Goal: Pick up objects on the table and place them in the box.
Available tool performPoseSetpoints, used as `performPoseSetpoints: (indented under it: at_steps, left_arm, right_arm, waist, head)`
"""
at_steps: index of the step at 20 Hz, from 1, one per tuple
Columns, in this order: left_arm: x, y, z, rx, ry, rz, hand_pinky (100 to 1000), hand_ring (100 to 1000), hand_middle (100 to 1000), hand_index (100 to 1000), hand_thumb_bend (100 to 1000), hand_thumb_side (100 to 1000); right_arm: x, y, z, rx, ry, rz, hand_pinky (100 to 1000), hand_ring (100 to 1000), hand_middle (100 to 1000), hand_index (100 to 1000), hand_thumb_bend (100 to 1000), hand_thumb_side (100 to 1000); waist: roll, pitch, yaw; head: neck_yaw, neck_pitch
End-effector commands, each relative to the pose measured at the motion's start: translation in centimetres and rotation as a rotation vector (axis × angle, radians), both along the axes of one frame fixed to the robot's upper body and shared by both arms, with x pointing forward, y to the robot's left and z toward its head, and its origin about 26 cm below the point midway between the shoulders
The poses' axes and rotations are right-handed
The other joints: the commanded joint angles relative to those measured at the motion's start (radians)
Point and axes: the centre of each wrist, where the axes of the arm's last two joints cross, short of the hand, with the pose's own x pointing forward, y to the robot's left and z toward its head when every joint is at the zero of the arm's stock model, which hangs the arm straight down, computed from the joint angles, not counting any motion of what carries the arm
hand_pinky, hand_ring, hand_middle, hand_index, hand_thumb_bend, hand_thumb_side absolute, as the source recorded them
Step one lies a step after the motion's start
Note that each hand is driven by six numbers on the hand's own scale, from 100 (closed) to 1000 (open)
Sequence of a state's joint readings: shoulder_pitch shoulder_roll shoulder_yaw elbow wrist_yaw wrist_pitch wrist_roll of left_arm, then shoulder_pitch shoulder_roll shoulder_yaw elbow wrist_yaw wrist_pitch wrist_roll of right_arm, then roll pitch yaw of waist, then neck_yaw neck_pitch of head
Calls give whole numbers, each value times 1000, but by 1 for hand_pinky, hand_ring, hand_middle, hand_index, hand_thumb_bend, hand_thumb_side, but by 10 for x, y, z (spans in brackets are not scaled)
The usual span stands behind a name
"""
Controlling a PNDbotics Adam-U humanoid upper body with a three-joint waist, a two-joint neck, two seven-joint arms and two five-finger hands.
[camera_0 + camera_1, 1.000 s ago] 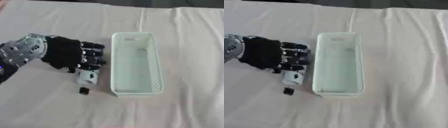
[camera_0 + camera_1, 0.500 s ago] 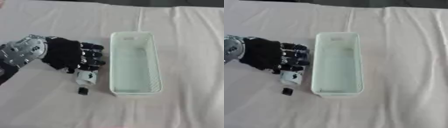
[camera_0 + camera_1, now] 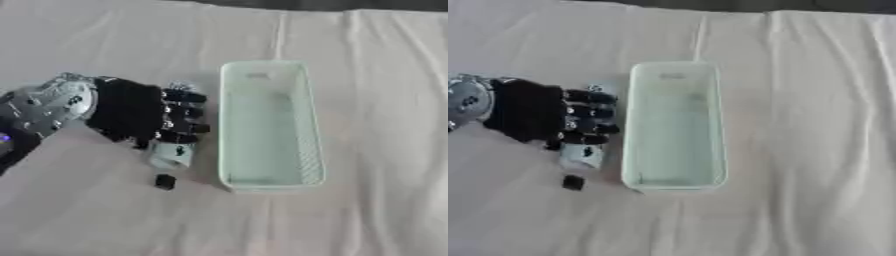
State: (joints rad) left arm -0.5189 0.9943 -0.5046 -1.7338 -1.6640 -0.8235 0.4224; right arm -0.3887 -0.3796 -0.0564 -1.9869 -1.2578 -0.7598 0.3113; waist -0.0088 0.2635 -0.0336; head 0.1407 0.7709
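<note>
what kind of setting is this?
Likely a lab tabletop set up for pick-and-place: a wrinkled white cloth, one pale green box, and the left hand over a few small objects.

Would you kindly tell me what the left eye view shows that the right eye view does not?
Only the left eye view shows more of the silver forearm behind the left hand. Only the right eye view shows more cloth to the right of the box. Both share the pale green box, the hand lying over a whitish object beside it, fingers extended, a small black object nearer the camera, and the white cloth.
</note>
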Motion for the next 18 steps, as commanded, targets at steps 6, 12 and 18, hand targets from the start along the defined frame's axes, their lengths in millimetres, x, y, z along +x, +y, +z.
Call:
performPoseSetpoints:
  at_steps: [6, 12, 18]
  left_arm:
    - [3, 4, -3, -20, 91, -78, 913, 838, 895, 919, 485, 378]
    - [5, 8, -10, -47, 125, -59, 662, 709, 804, 891, 334, 412]
    - [4, 13, -12, -88, 159, -43, 366, 405, 562, 795, 100, 706]
  right_arm:
    - [-2, 0, 9, -5, -7, 0, 171, 324, 429, 566, 100, 1000]
    - [-1, 1, 11, -1, -3, -1, 171, 324, 428, 565, 100, 1000]
    - [-2, 0, 10, -2, -1, -7, 171, 324, 428, 565, 100, 1000]
  waist:
    - [1, -13, -4]
    - [2, -12, -6]
    - [1, -14, -2]
  head:
    - [12, -11]
    - [9, -22]
    - [9, -19]
